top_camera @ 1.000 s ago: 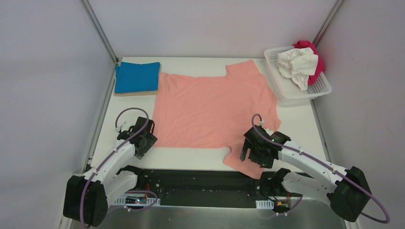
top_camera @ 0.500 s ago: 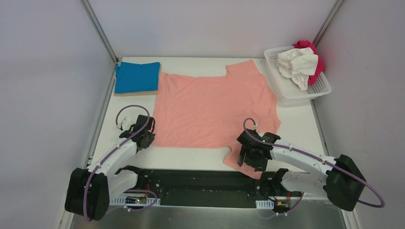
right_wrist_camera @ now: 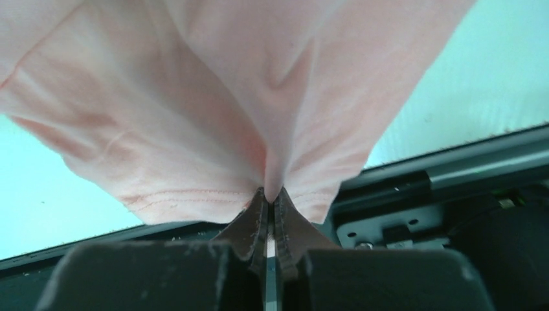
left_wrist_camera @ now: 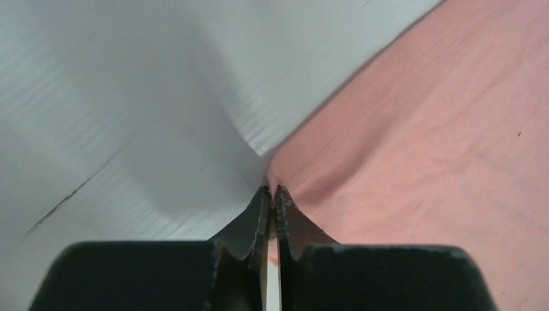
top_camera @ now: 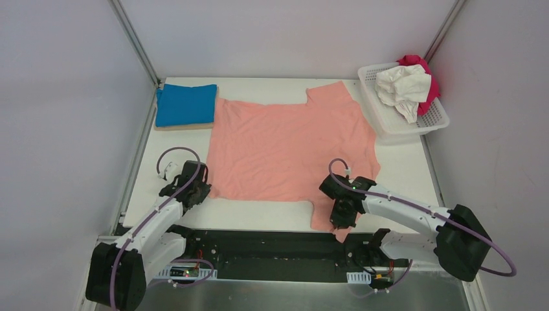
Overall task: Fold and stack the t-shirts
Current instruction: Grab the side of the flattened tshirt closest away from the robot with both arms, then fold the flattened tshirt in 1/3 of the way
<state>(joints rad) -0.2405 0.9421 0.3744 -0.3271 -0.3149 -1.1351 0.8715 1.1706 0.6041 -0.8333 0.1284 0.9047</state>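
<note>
A salmon-pink t-shirt (top_camera: 291, 146) lies spread flat across the middle of the table. My left gripper (top_camera: 197, 191) is shut on its near left corner (left_wrist_camera: 272, 176), pinching the cloth at the fingertips. My right gripper (top_camera: 342, 217) is shut on the near sleeve (right_wrist_camera: 213, 129), which hangs over the table's front edge; a pleat of cloth (right_wrist_camera: 273, 184) sits between its fingers. A folded bright blue t-shirt (top_camera: 186, 103) rests at the back left. White (top_camera: 403, 84) and magenta (top_camera: 424, 71) shirts lie crumpled in the basket.
The white lattice basket (top_camera: 388, 126) stands at the back right corner. A thin tan board (top_camera: 184, 126) lies under the blue shirt. Grey walls close in the table on three sides. The black arm-mount rail (top_camera: 272, 243) runs along the near edge.
Both grippers went from open to shut on the pink shirt. The right one moved left onto the near sleeve and turned; the left one settled on the near left corner.
</note>
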